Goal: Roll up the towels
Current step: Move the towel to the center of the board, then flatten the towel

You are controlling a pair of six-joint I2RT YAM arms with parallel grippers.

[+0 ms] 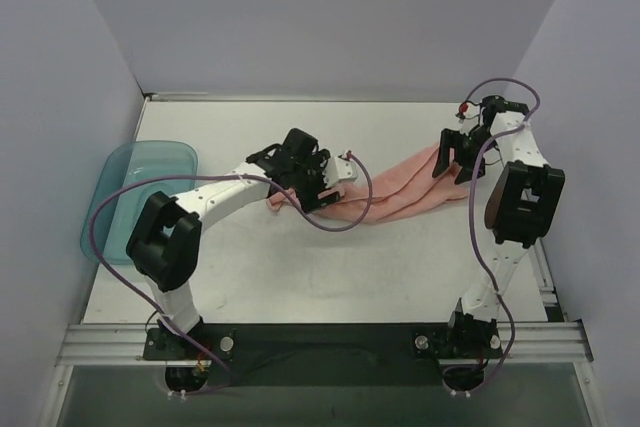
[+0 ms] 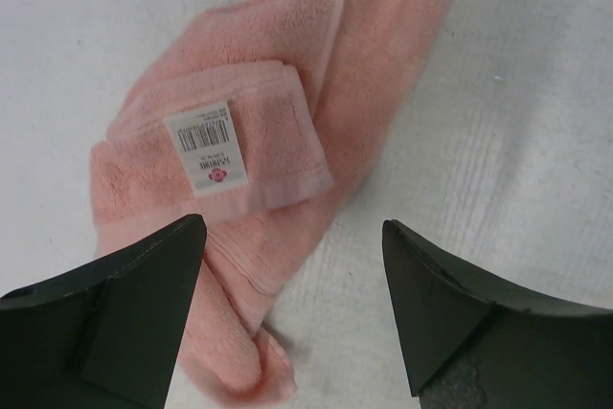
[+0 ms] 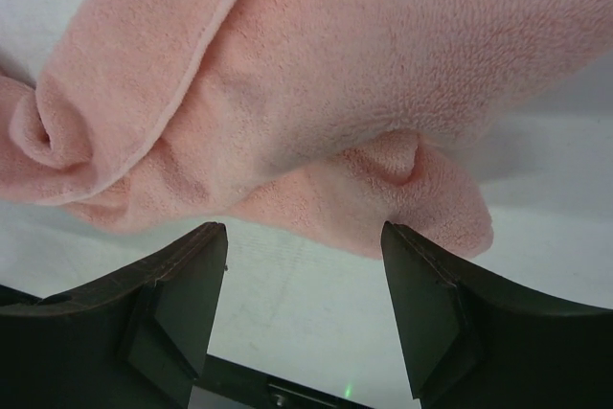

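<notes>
Towel first: the salmon-pink towel (image 1: 410,197) lay on the white table (image 1: 300,277), bunched into a long, loosely twisted band that ran from left of centre up toward the right side. The table carried everything in shot. Off at its left edge sat a translucent teal tray (image 1: 125,192), well apart from the cloth.

The left arm (image 1: 205,202) reached in over the band's left end, and the right arm (image 1: 522,197) bent over its right end, one at each tip of the cloth.

Down at the left gripper (image 2: 292,227), the jaws stood spread wide, nothing pinched between them. The wrist view looked down at a slant on a folded corner of the fuzzy fabric, with one dark finger (image 2: 124,313) overlapping the cloth's lower edge; whether it touched the cloth I could not tell.

Over at the right gripper (image 3: 302,229), the jaws were parted too and gripped nothing. The rumpled folds sat just past the fingertips, bare table showing in the gap.

Smallest of all, a white care label (image 2: 206,146) faced up on that folded corner, its print too small to read.
</notes>
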